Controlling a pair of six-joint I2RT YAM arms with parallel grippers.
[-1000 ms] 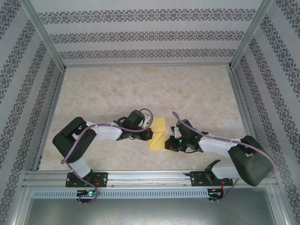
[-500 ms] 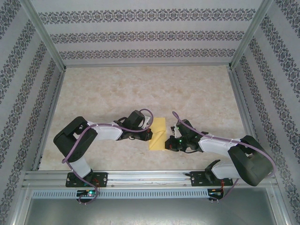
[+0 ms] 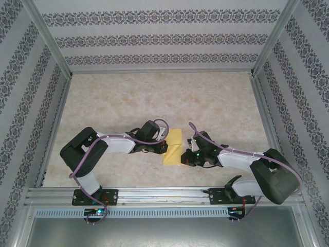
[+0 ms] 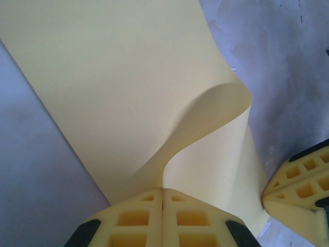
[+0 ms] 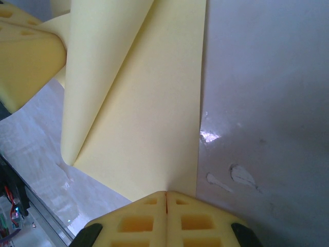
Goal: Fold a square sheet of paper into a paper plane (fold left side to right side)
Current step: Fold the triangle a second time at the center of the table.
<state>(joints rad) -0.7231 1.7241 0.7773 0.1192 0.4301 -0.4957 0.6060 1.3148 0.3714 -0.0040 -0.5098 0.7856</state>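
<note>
Alignment first — left hand [image 4: 163,191], pinching the curled square sheet of paper [image 4: 118,87], should land its edge flush beside the right hand [image 5: 166,195] — pressed together there.

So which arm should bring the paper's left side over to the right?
Probably left. The left gripper is shut on the raised, curling left flap of the sheet, ready to carry it across; the right gripper pinches the flat right edge, anchoring it.
</note>
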